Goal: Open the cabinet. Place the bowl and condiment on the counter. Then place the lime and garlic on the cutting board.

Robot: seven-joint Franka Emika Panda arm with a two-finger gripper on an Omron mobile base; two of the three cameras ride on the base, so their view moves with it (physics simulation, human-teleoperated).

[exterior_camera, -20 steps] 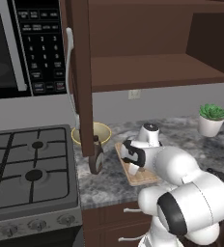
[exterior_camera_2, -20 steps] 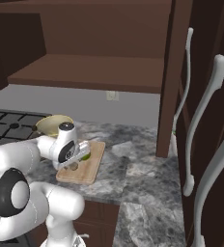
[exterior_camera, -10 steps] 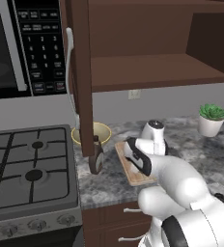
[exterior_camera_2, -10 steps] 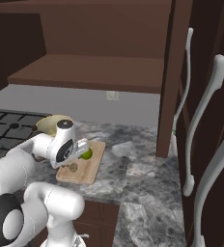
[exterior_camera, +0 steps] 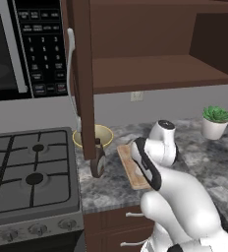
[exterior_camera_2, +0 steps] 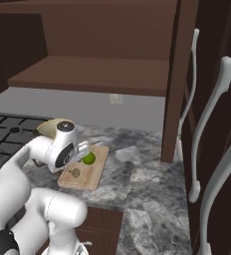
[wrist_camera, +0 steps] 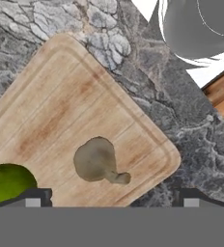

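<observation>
claw (wrist_camera: 109, 198) open above cutting board (wrist_camera: 75, 116); garlic (wrist_camera: 97, 161), lime (wrist_camera: 7, 183) on board; microwave keypad (exterior_camera: 41, 47) text unreadable.

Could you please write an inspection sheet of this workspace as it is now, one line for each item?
Surface: grey marbled counter beside a gas stove.
Job's things: lime and garlic both lie on the cutting board, apart from each other; yellow bowl stands on the counter behind the open cabinet door; a dark condiment bottle stands in front of the bowl.
Clutter: small potted plant at the far right of the counter.
Grippers: gripper hangs over the board, jaws wide, nothing between them.
Cables: nothing seen.
Surroundings: microwave above the stove, wall outlet, open cabinet shelf holds nothing.
</observation>
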